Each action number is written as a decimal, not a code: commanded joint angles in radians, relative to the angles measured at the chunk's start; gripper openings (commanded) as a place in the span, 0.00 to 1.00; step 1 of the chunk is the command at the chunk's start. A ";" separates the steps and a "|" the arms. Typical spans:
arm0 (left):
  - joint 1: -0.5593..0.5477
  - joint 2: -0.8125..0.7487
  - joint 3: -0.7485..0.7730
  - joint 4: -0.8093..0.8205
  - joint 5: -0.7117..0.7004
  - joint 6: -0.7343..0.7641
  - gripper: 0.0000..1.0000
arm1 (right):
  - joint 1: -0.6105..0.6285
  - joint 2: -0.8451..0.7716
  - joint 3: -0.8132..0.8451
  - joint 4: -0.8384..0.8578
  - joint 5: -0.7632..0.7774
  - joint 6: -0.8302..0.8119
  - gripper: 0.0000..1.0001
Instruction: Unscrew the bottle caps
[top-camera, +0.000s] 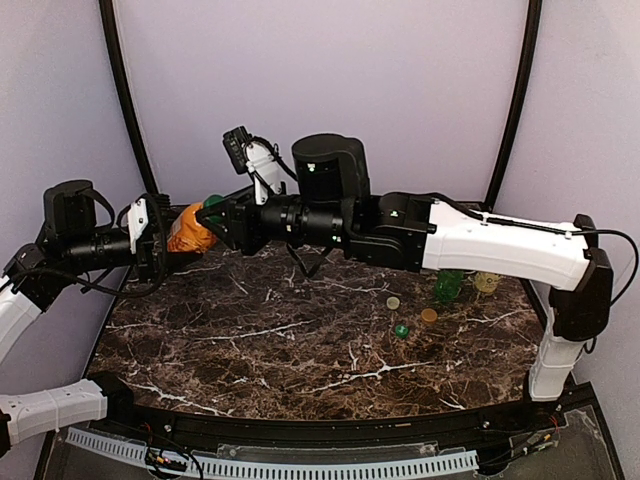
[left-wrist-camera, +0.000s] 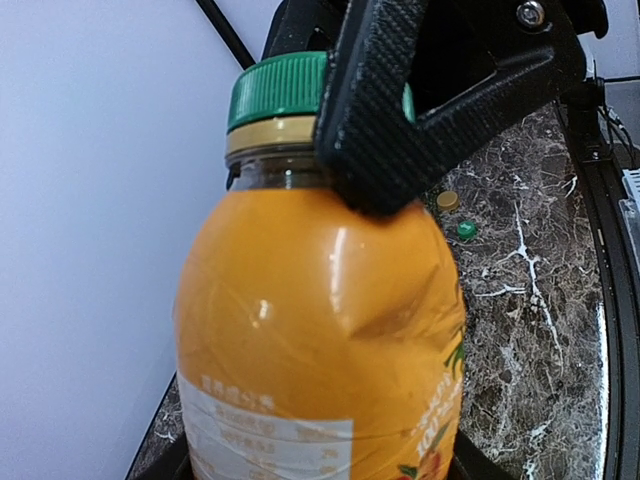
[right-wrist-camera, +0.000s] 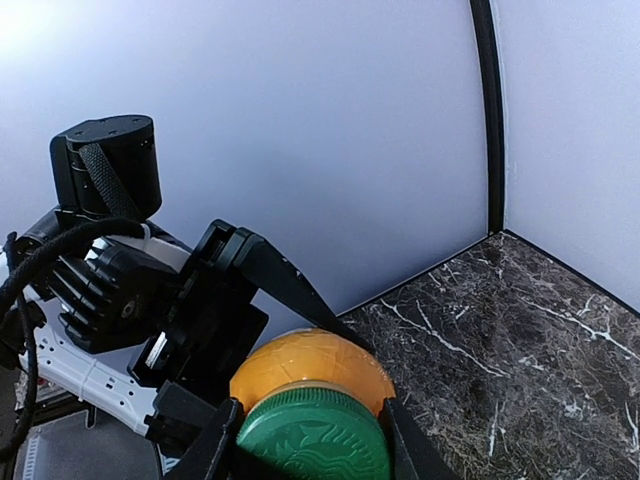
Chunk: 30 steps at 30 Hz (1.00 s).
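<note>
Top external view shows the orange bottle (top-camera: 188, 232) lifted off the desk (top-camera: 300, 345), near the back wall on the left. It hangs tilted between my two arms, with its cap toward the right one. My right fingers (right-wrist-camera: 312, 448) are narrow, clamped on the green cap (right-wrist-camera: 312, 425) from both sides. My left fingers (top-camera: 172, 243) sit around the bottle's lower end; I cannot tell whether they grip it. At the desk's right rear are a green bottle (top-camera: 447, 287) and a pale yellow bottle (top-camera: 487, 282), with three loose caps (top-camera: 401, 330) near them.
</note>
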 joint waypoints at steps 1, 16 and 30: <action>-0.010 -0.006 0.008 -0.018 0.006 0.085 0.26 | -0.003 -0.011 0.011 0.010 -0.041 0.051 0.49; -0.022 -0.065 -0.199 0.563 -0.470 0.665 0.22 | -0.081 -0.072 -0.084 0.076 -0.072 0.353 0.81; -0.028 -0.087 -0.245 0.643 -0.454 0.807 0.21 | -0.108 0.051 0.025 0.141 -0.109 0.436 0.82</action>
